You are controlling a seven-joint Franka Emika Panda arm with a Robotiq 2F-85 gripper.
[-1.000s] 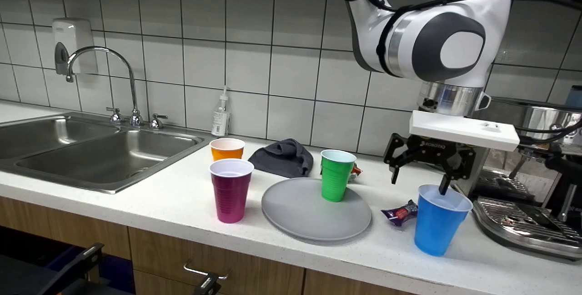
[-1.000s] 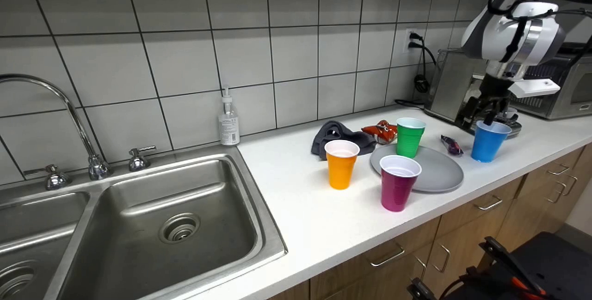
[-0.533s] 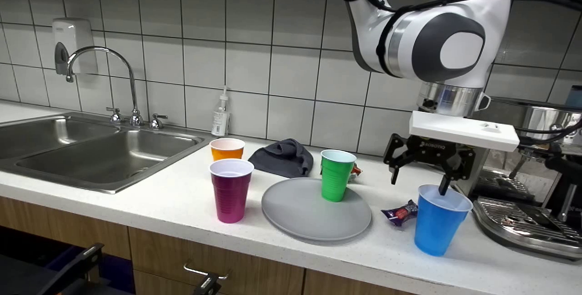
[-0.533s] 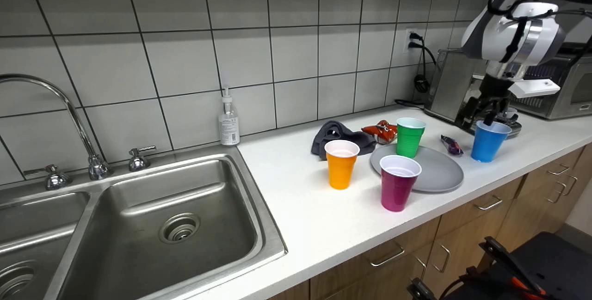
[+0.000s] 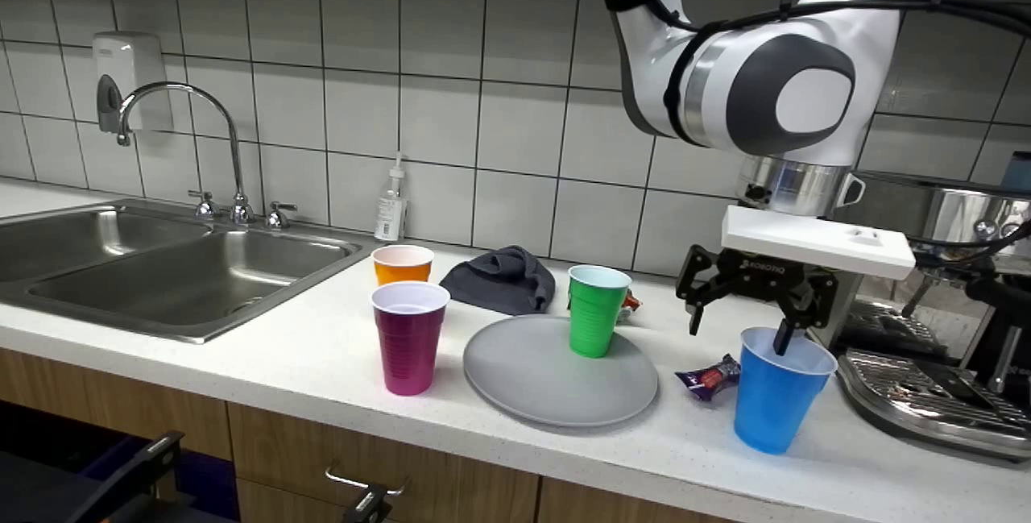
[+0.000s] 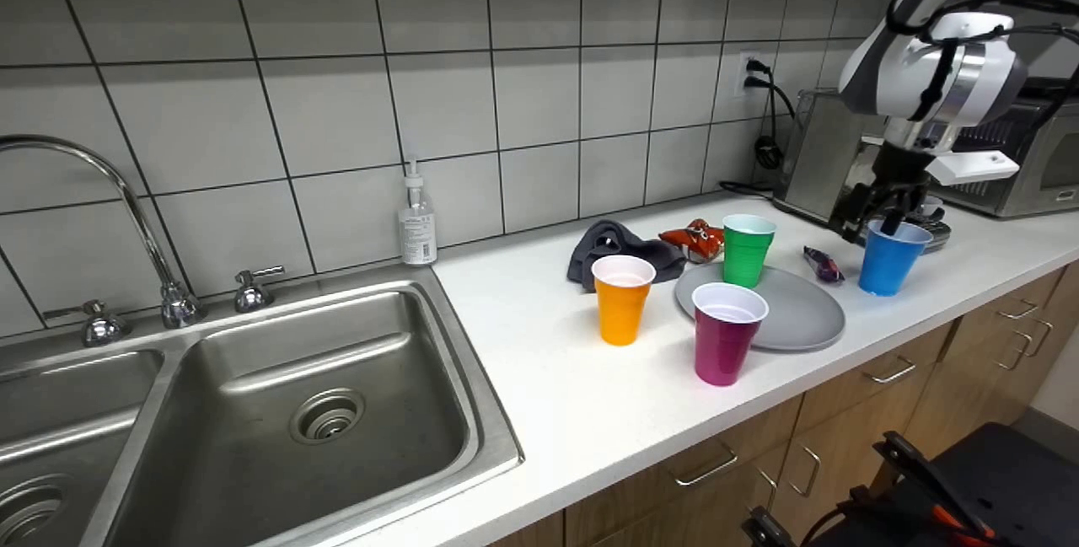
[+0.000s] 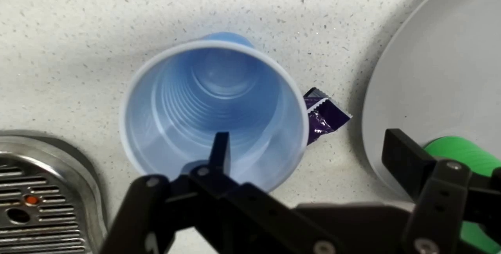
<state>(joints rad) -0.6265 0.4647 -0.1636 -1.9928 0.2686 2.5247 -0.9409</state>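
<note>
Lower by a little than half a second ago, the gripper (image 5: pixel 737 341) has sunk toward the blue cup (image 5: pixel 776 406), while everything on the counter (image 5: pixel 338 329) has kept its place. Its jaws stand spread wide: one finger (image 7: pixel 221 150) hangs at the cup's mouth, the opposite finger (image 7: pixel 403 160) outside it, toward the gray plate (image 5: pixel 556 402). Depth is hard to judge from these angles, but the first tip seems to dip inside the rim. Upright on the counter, the blue cup has a metal drip tray (image 5: pixel 910 390) near it on one side and a purple snack packet (image 5: pixel 710 379) just beside it on the other, so sideways room is narrow. More counter runs between cup and front edge, and a strip shows between packet and plate rim. The green cup (image 5: pixel 594 321) stands on the plate, toward its back rim; the maroon cup (image 5: pixel 409 350) stands past the plate, near the front edge.
</note>
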